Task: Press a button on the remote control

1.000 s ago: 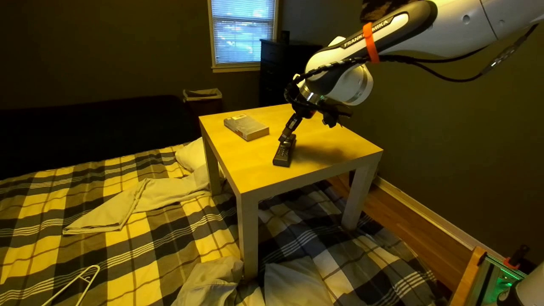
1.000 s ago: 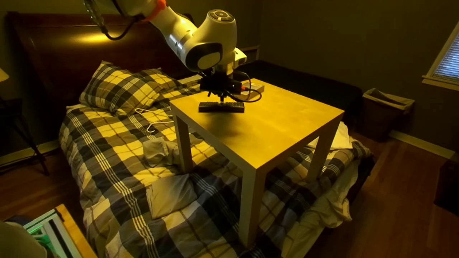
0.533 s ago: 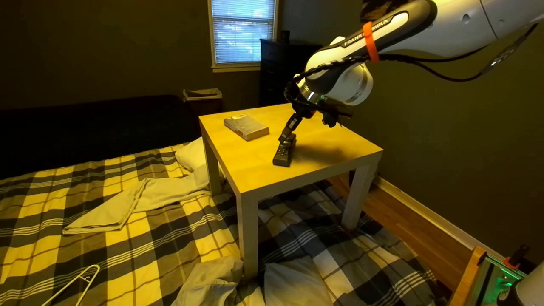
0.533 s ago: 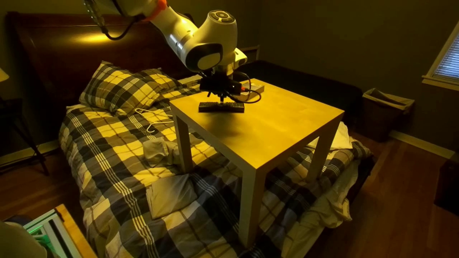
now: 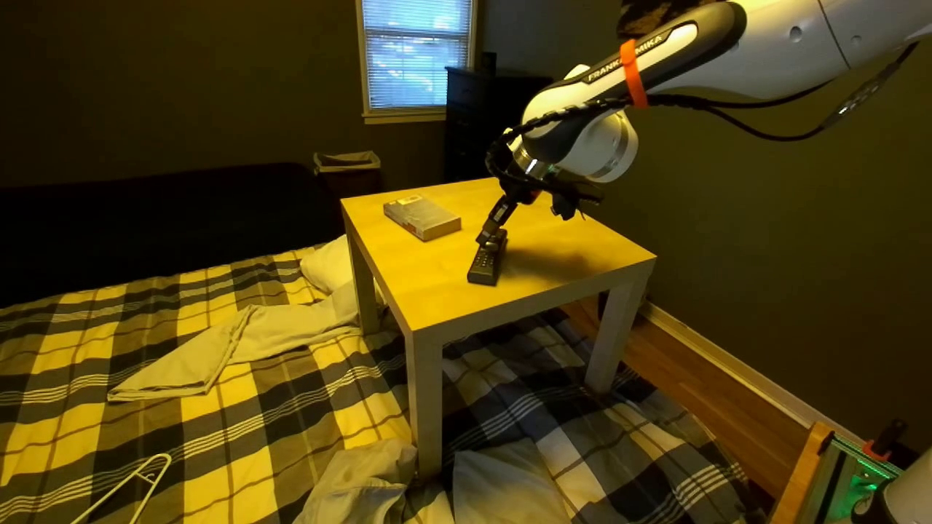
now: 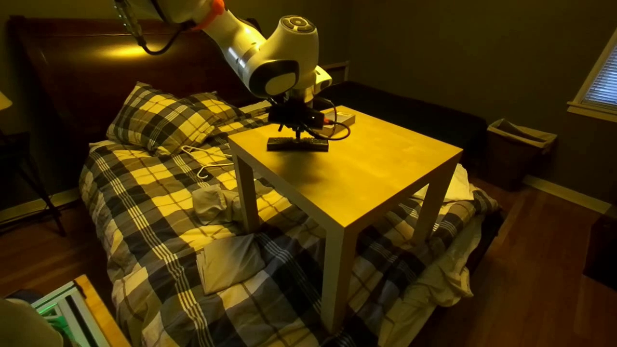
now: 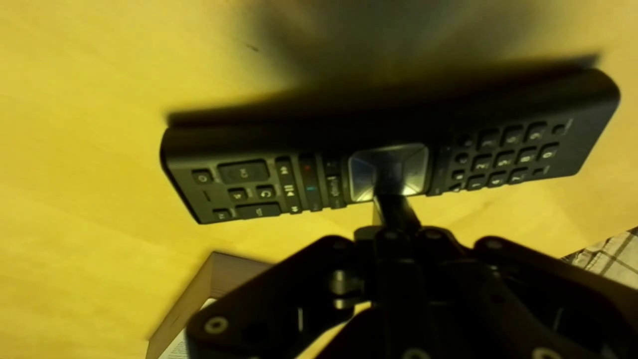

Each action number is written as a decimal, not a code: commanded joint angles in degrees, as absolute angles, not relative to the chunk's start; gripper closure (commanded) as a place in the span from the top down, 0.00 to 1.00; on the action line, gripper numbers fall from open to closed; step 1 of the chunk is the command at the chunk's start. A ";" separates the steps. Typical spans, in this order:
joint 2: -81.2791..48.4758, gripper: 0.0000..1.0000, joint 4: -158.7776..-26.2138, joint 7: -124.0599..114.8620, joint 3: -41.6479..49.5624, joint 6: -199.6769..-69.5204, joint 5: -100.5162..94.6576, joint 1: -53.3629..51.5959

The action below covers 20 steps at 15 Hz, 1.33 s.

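The black remote control (image 5: 484, 268) lies flat on the yellow-lit table (image 5: 429, 291); it also shows in an exterior view (image 6: 282, 144) and in the wrist view (image 7: 319, 182). It has rows of buttons and a shiny silver square pad in its middle. My gripper (image 5: 486, 236) points down at the remote, also seen in an exterior view (image 6: 298, 136). In the wrist view the gripper (image 7: 391, 197) has its fingers together as one narrow dark bar, empty. The fingertips are at the silver pad and hide part of it; whether they touch it I cannot tell.
A pale flat box (image 5: 422, 217) lies on the table near the remote; its corner shows in the wrist view (image 7: 237, 271). The table stands on a bed with a plaid cover (image 5: 240, 429). A cable (image 6: 337, 137) loops beside the gripper.
The gripper has stayed in place over the remote. The remote and the box have not moved.
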State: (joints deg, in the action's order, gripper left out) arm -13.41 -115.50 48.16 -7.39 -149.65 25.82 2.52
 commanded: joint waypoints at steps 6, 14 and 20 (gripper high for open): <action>-14.39 0.00 -116.22 48.24 -8.51 -152.16 26.04 3.36; -14.79 0.00 -118.29 50.06 -9.56 -151.53 30.79 4.90; -15.54 0.00 -119.03 55.50 -10.22 -151.86 40.84 6.25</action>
State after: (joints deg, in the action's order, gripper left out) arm -13.82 -116.53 51.99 -9.59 -150.82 37.23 5.48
